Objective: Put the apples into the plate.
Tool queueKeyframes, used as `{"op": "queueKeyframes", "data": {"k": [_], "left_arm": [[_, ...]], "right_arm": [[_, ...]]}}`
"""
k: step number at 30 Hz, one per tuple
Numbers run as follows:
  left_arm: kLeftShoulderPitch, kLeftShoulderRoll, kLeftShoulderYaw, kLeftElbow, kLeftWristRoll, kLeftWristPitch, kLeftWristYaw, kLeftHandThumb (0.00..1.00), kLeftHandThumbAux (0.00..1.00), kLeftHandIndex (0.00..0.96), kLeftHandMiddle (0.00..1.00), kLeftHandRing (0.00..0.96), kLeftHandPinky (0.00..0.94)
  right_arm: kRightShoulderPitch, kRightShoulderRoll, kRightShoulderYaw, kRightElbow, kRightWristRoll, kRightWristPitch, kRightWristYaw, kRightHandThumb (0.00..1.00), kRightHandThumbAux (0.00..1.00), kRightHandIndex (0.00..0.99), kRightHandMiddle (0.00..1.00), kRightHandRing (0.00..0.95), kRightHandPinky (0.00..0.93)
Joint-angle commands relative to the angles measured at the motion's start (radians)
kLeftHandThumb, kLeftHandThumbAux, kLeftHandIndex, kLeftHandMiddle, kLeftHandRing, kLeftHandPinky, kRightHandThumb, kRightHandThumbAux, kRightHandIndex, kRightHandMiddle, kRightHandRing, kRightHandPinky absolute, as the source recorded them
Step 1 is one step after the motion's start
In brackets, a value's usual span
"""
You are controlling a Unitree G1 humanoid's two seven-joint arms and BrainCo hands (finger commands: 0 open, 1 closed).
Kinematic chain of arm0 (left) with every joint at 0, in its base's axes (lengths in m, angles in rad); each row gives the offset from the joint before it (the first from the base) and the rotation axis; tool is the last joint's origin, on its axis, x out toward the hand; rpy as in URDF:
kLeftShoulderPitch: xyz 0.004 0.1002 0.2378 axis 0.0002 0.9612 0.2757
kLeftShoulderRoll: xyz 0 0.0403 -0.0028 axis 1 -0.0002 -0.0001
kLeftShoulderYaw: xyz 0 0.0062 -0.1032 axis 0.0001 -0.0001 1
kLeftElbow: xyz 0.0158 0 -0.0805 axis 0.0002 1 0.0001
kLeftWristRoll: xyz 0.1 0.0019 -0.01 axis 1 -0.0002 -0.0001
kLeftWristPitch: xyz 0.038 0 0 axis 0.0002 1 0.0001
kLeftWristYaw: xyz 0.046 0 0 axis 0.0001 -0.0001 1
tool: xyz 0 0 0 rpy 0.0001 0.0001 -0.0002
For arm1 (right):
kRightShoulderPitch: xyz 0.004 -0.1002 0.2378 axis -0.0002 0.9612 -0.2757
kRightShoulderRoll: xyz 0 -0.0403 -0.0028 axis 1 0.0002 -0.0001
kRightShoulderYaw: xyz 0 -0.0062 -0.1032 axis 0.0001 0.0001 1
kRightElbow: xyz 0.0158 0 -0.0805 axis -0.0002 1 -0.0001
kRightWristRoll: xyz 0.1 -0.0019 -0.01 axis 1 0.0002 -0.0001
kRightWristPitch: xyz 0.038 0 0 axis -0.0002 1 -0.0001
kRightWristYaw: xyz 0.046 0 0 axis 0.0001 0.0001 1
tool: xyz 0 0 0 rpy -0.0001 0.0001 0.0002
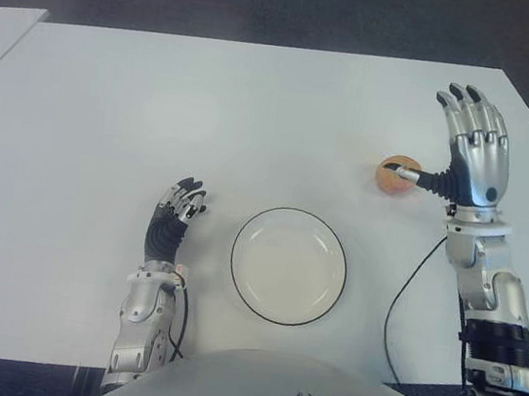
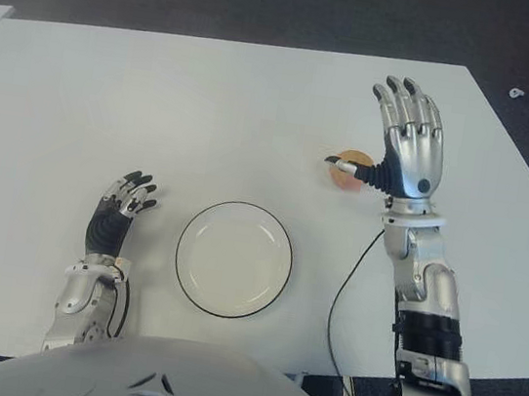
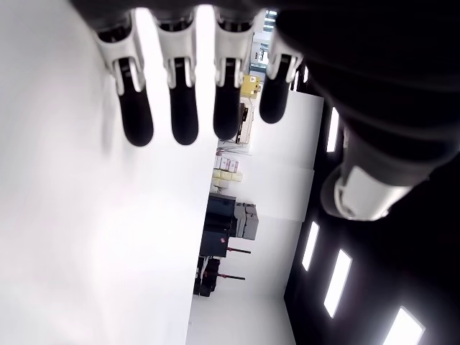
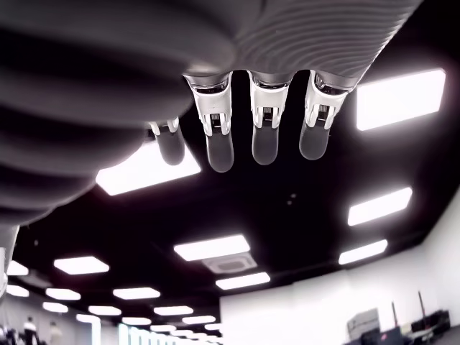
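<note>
Round, glossy and black-rimmed, your white plate (image 1: 287,265) waits bare just inboard of the idle left hand (image 1: 177,213), its fingers loosely relaxed. Your metal right hand (image 1: 470,148) is spread flat, its thumb over the small orange-red apple (image 1: 393,174); closing around it looks next.

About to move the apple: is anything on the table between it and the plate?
Nothing visible. Only bare table lies between the apple and the plate. The right hand is open beside the apple, its thumb over it; the left hand shows left of the plate.
</note>
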Motion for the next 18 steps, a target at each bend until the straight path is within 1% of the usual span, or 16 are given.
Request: {"op": "queueKeyframes", "data": {"k": [1, 2, 3, 5, 6, 8, 9, 10, 12, 15, 18], "left_arm": [[-0.005, 0.003, 0.005, 0.027, -0.001, 0.012, -0.005, 0.388, 0.580, 0.220, 0.229, 0.256, 0.300], [-0.006, 0.003, 0.006, 0.028, -0.001, 0.012, -0.005, 0.388, 0.580, 0.221, 0.229, 0.256, 0.300], [-0.006, 0.003, 0.005, 0.028, 0.000, 0.012, -0.006, 0.388, 0.580, 0.221, 0.229, 0.256, 0.300], [-0.007, 0.003, 0.004, 0.028, 0.000, 0.012, -0.006, 0.391, 0.581, 0.224, 0.232, 0.257, 0.303], [-0.008, 0.002, 0.003, 0.029, -0.002, 0.009, -0.008, 0.391, 0.581, 0.224, 0.232, 0.257, 0.303], [-0.010, 0.001, 0.003, 0.032, -0.004, 0.006, -0.010, 0.394, 0.583, 0.228, 0.233, 0.257, 0.303], [-0.011, 0.002, 0.003, 0.033, -0.006, 0.004, -0.014, 0.394, 0.583, 0.228, 0.233, 0.256, 0.303], [-0.012, 0.004, 0.003, 0.035, -0.007, 0.004, -0.016, 0.389, 0.582, 0.225, 0.230, 0.253, 0.300], [-0.013, 0.006, 0.003, 0.034, -0.008, 0.004, -0.019, 0.384, 0.582, 0.222, 0.228, 0.251, 0.297], [-0.010, 0.006, 0.002, 0.028, -0.003, 0.015, -0.011, 0.387, 0.583, 0.223, 0.228, 0.252, 0.297], [-0.001, 0.004, 0.000, 0.017, 0.003, 0.013, -0.006, 0.389, 0.582, 0.225, 0.229, 0.255, 0.298]], "right_arm": [[-0.030, -0.030, 0.052, 0.026, -0.030, 0.053, 0.014, 0.503, 0.472, 0.093, 0.112, 0.052, 0.000], [-0.031, -0.034, 0.059, 0.027, -0.028, 0.059, 0.011, 0.502, 0.473, 0.092, 0.112, 0.051, 0.000], [-0.077, -0.045, 0.080, 0.093, -0.030, 0.068, 0.027, 0.502, 0.473, 0.092, 0.111, 0.051, 0.000], [-0.136, -0.062, 0.111, 0.178, -0.030, 0.080, 0.045, 0.491, 0.474, 0.085, 0.100, 0.039, 0.000], [-0.198, -0.068, 0.140, 0.278, -0.041, 0.087, 0.050, 0.490, 0.475, 0.084, 0.099, 0.037, 0.000], [-0.266, -0.075, 0.177, 0.391, -0.049, 0.095, 0.047, 0.478, 0.459, 0.075, 0.084, 0.021, 0.000], [-0.329, -0.075, 0.215, 0.508, -0.070, 0.085, 0.025, 0.476, 0.457, 0.074, 0.081, 0.019, 0.000], [-0.368, -0.075, 0.243, 0.585, -0.083, 0.077, 0.007, 0.447, 0.436, 0.065, 0.072, 0.012, 0.000], [-0.414, -0.076, 0.276, 0.671, -0.093, 0.067, -0.019, 0.422, 0.418, 0.057, 0.063, 0.006, 0.000], [-0.482, -0.073, 0.310, 0.785, -0.069, 0.020, 0.026, 0.389, 0.384, 0.040, 0.040, 0.001, 0.000], [-0.521, -0.065, 0.313, 0.854, -0.009, -0.031, 0.081, 0.371, 0.363, 0.027, 0.022, 0.000, 0.000]]}}
